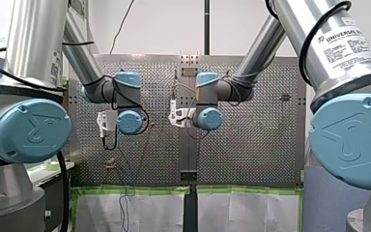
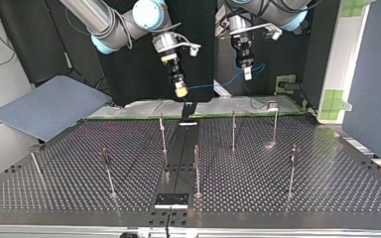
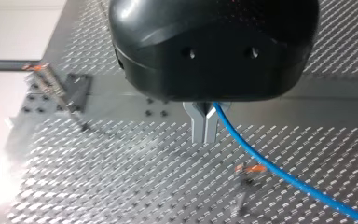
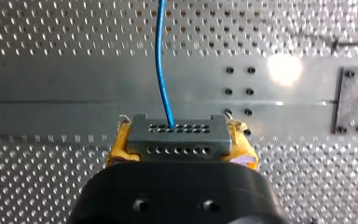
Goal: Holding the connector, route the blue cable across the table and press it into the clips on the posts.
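In the right wrist view my right gripper [image 4: 179, 140] is shut with its yellow pads [image 4: 121, 147] on a dark grey connector [image 4: 177, 135]. The blue cable [image 4: 161, 56] leaves the connector and runs ahead over the table. My left gripper [image 3: 205, 130] has its metal fingers shut on the blue cable [image 3: 270, 165], which trails off to one side. In the top view both grippers hang above the far table edge, my right gripper [image 2: 181, 90] at the left and my left gripper [image 2: 247, 73] at the right, with the cable [image 2: 213, 85] sagging between them. Several thin posts [image 2: 233, 130] stand below.
More posts [image 2: 197, 168] stand across the perforated table [image 2: 302, 198], one with an orange-tipped clip [image 3: 251, 169] under my left gripper. A dark rail with a plate [image 2: 171, 200] runs down the middle. A blue-grey mat [image 2: 44, 106] lies off the table at the top view's left.
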